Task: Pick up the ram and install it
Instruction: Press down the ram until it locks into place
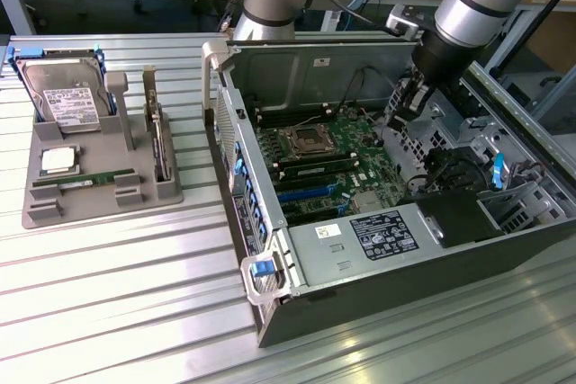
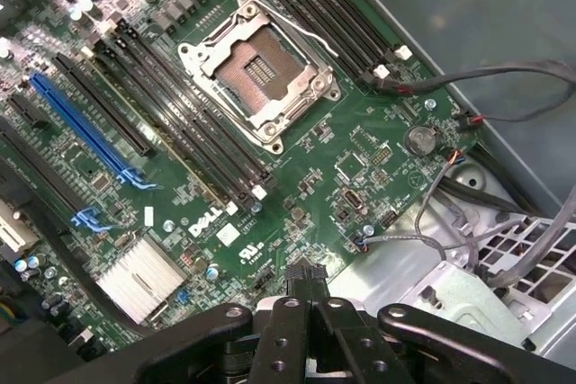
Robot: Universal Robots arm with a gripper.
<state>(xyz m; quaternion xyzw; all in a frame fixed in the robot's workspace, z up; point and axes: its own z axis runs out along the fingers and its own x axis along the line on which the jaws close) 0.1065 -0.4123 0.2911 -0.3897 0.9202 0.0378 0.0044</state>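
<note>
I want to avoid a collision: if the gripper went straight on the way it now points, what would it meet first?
Probably the green motherboard inside the open computer case, near its edge by the loose grey cables. The gripper points down at it; depth is unclear.

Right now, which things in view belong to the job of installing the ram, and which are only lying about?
For the job: ram in the grey tray, gripper above the motherboard, memory slots.

Lying about: hard drive, CPU chip, empty CPU socket, loose cables.
</note>
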